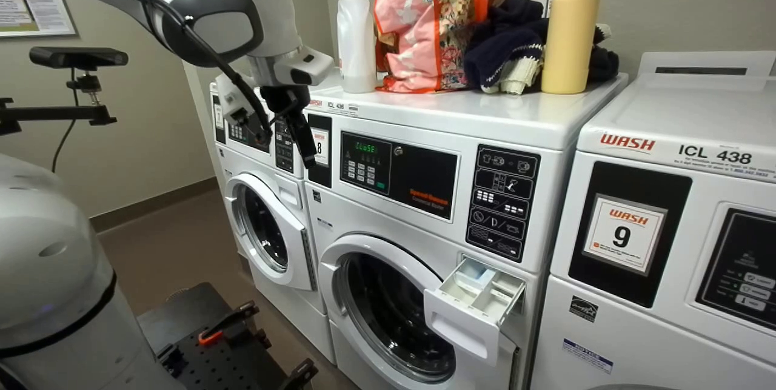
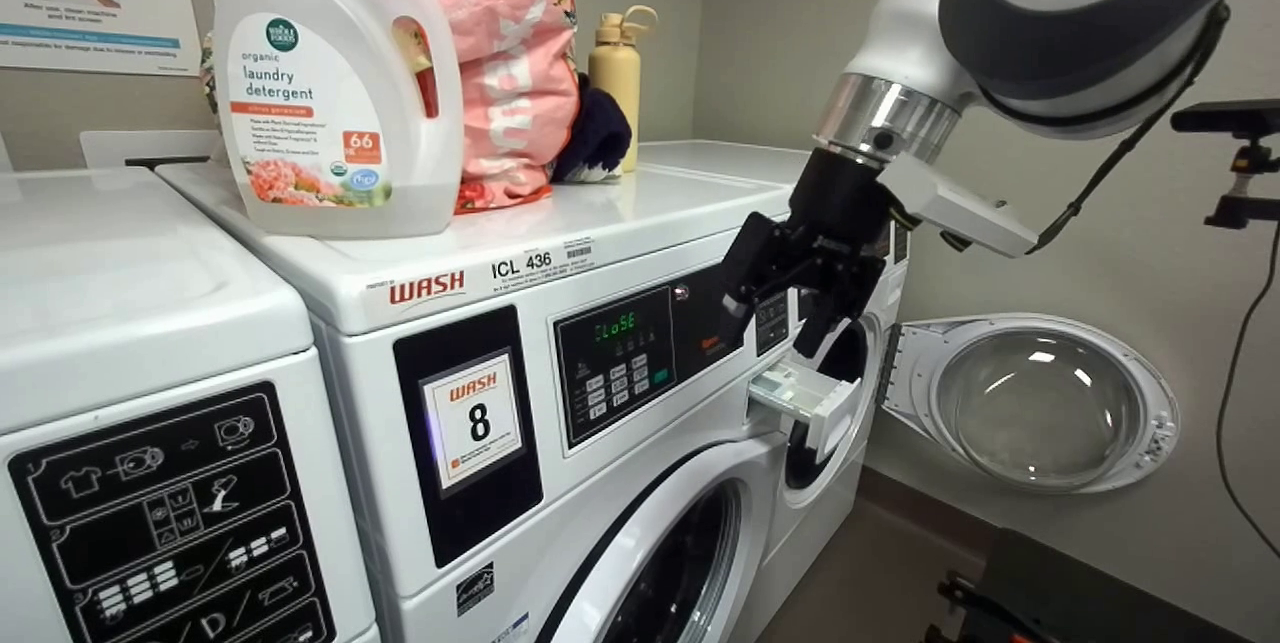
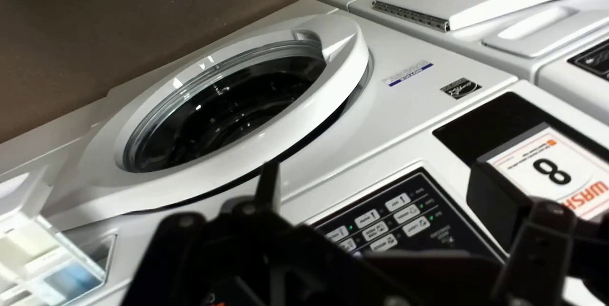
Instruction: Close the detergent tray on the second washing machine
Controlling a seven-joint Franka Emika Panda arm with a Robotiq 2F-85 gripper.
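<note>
Wrist view: the fingers [image 3: 269, 184] stand spread, a gap between them, with the grey keypad [image 3: 374, 230] and the "8" card [image 3: 547, 168] of the second washing machine [image 1: 388, 214] behind. In an exterior view the gripper [image 2: 775, 326] hangs tilted in front of that machine. The detergent tray [image 1: 464, 326] is pulled out, its compartments [image 1: 503, 285] exposed, below the instruction panel [image 1: 501, 202] and beside the upper part of the round porthole door [image 1: 388, 317], apart from the fingers. The display [image 1: 365, 148], in both exterior views, reads "CLOSE". On the machine's top: a detergent bottle [image 2: 340, 103], a floral bag [image 1: 418, 26], dark cloth [image 1: 506, 47] and a yellow bottle [image 1: 570, 44]. Adjacent: the machine marked "WASH ICL 438" [image 1: 655, 335], with a "9" card [image 1: 624, 234].
</note>
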